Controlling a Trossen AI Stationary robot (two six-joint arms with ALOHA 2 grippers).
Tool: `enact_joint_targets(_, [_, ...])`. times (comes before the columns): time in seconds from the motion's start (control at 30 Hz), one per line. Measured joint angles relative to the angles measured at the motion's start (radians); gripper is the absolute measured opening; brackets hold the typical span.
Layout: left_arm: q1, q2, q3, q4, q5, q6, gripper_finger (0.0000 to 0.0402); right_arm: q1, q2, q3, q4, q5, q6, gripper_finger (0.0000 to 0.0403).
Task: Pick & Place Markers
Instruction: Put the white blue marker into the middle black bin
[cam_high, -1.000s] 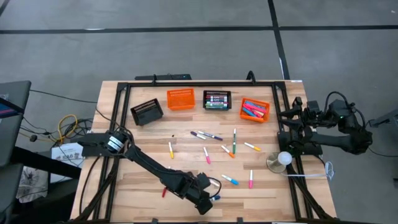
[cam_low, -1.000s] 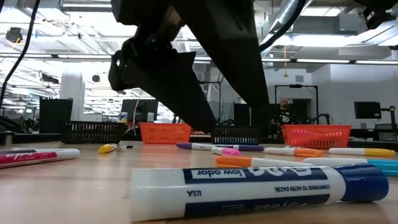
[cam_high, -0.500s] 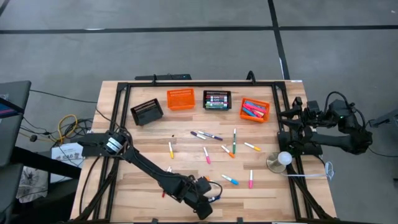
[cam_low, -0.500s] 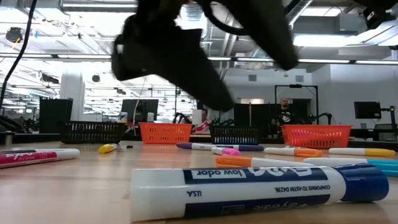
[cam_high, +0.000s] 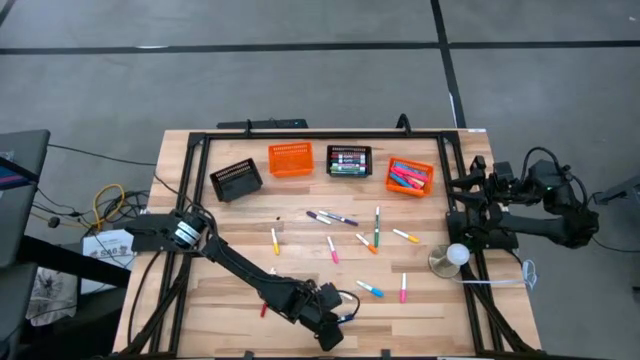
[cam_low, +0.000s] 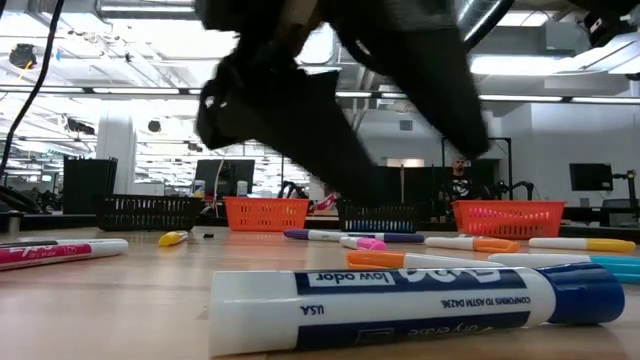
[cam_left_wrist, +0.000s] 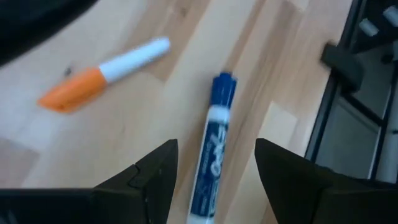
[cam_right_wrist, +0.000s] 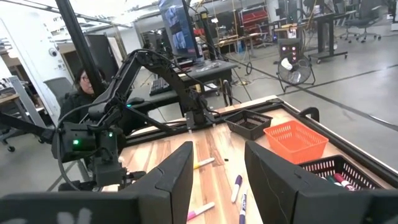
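Left pincer (cam_left_wrist: 214, 165) open, empty, blue marker (cam_left_wrist: 212, 146) lying between its fingers.

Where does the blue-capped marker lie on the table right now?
In the high view the blue-capped marker lies near the table's front edge, directly beneath the open left gripper; the left wrist view shows it between the fingers.

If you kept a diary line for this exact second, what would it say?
left gripper: open, above blue marker | right gripper: partly open, waiting at table edge | baskets: untouched
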Motion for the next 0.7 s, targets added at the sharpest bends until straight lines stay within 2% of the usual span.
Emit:
enact_joint_targets(0.13, [-0.004,0.021,0.003,0.02,0.02,0.0,0.0213,0.0,0.0,0.0,0.0,0.0,0.0,0.0136])
enact_joint_targets(0.43, [-0.004,0.142,0.109,0.019,0.071,0.023,0.0213,0.0,0.0,0.0,-0.001,0.0,0.0,0.0134])
enact_joint_targets(0.6, [0.005,0.141,0.11,-0.083,0.016,0.011,0.0213,0.0,0.0,0.0,-0.001,0.0,0.007,0.0137])
enact_joint_targets(0.7, [0.007,0.143,0.111,-0.107,0.017,0.008,0.0213,0.0,0.0,0.0,-0.001,0.0,0.014,0.0136])
